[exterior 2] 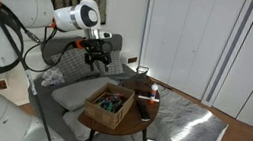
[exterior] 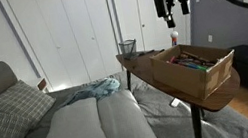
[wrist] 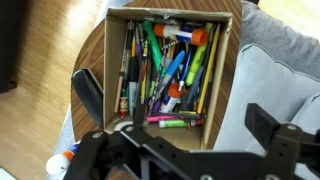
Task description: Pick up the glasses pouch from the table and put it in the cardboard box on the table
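Observation:
The cardboard box (wrist: 222, 60) is tan and low-walled and filled with pens and markers. It sits on the brown wooden table (wrist: 95, 55) and shows in both exterior views (exterior: 203, 69) (exterior 2: 107, 105). A black elongated glasses pouch (wrist: 88, 92) lies on the tabletop beside the box, and in an exterior view (exterior 2: 145, 104) it is a dark shape. My gripper (wrist: 185, 125) hovers high above the box, open and empty. It also shows in both exterior views (exterior: 174, 2) (exterior 2: 96, 58).
A black mesh cup (exterior: 127, 47) stands at the table's far end. A white glue bottle (exterior: 173, 38) with a coloured cap stands by the box and appears in the wrist view (wrist: 60, 160). A grey bed with pillows (exterior: 82, 122) lies beside the table.

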Available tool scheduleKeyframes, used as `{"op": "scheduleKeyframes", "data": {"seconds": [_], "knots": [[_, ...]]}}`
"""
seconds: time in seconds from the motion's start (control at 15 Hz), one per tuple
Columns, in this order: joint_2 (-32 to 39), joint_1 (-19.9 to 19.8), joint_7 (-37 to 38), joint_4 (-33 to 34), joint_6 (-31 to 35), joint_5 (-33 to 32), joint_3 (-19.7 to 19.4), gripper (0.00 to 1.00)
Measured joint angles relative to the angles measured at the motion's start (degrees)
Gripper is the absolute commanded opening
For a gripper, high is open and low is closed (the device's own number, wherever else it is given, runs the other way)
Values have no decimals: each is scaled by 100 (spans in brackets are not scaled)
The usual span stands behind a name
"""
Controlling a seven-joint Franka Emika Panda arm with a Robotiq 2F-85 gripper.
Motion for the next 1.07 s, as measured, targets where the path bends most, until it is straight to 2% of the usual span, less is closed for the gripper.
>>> {"op": "scheduleKeyframes", "data": {"seconds": [0.33, 0.53, 0.73, 1.07], "knots": [[-1, 0, 0, 2, 0, 0, 0, 100], [-12, 61, -63, -43, 18, -86, -128, 100], [-141, 111, -636, -345, 348, -244, -549, 100], [-428, 96, -2140, -1103, 1172, -512, -1483, 100]]}}
